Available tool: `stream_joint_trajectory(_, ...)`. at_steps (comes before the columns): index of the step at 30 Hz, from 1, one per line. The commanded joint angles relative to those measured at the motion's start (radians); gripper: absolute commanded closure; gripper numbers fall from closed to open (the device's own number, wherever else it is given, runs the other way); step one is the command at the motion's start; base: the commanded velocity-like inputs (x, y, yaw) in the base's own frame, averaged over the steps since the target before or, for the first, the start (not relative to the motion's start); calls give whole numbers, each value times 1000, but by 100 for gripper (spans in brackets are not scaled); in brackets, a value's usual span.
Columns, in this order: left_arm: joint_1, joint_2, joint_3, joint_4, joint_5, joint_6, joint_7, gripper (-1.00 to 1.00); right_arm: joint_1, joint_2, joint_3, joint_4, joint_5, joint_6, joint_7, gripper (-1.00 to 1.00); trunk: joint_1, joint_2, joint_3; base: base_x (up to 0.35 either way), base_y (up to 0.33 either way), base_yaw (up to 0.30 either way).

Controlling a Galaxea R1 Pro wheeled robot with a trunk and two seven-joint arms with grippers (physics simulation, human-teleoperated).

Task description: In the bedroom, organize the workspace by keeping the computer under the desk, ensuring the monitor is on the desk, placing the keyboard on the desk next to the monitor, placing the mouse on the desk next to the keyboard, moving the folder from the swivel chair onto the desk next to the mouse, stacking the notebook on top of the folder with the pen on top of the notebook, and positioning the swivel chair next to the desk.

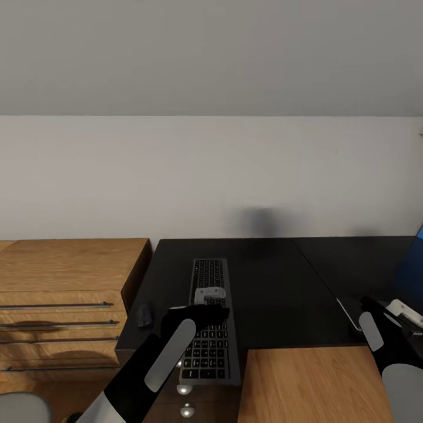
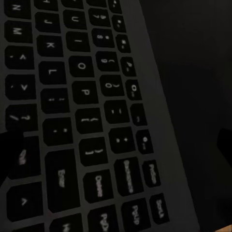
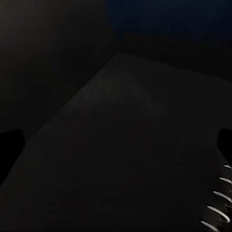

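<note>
1. Head view: black tabletop (image 1: 270,288) against a pale wall, with the keyboard (image 1: 210,320) lying lengthwise on it, near end reaching the front edge.
2. Left gripper (image 1: 207,305) low over the keyboard's middle, black forearm slanting in from the lower left; cannot tell whether the fingers are apart or together.
3. Mouse (image 1: 144,317) just beside the keyboard, near the tabletop's left edge, apart from the arm.
4. Oak drawer unit (image 1: 64,294) with bar handles standing flush against the tabletop's left side.
5. Oak floor (image 1: 305,385) visible in the desk's inner corner.
6. Right gripper (image 1: 405,314) at the far right edge, over a thin dark folder (image 1: 351,311) with a pale rim; blue panel (image 1: 414,264) just behind.
7. Left wrist view: dark keys of the keyboard (image 2: 92,125) very close, a dark fingertip (image 2: 10,154) at one side and another at the opposite edge, set apart either side of the keys.
8. Right wrist view: dim grey folder (image 3: 130,159) with a notebook's white spiral rings (image 3: 217,203) at one corner; dark fingertips (image 3: 9,145) at both frame edges, set apart, nothing clamped.
</note>
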Motion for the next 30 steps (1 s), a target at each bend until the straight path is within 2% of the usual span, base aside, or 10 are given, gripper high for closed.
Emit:
stream_joint_trajectory(1, -1, 0, -1, -1, 10, 1, 10, -100, 0, 0, 1, -2, -4, 6, -4, -100, 0, -1, -1, 0, 0, 0)
stream_joint_trajectory(12, -1, 3, 3, -1, 12, 1, 5, -100, 0, 0, 1, 0, -3, 8, -4, -100, 0, -1, -1, 0, 0, 0)
stream_joint_trajectory(30, -1, 5, 3, 1, 12, 1, 4, -100, -2, -2, 2, 63, -3, 29, -4, -100, 0, -1, -1, 0, 0, 0)
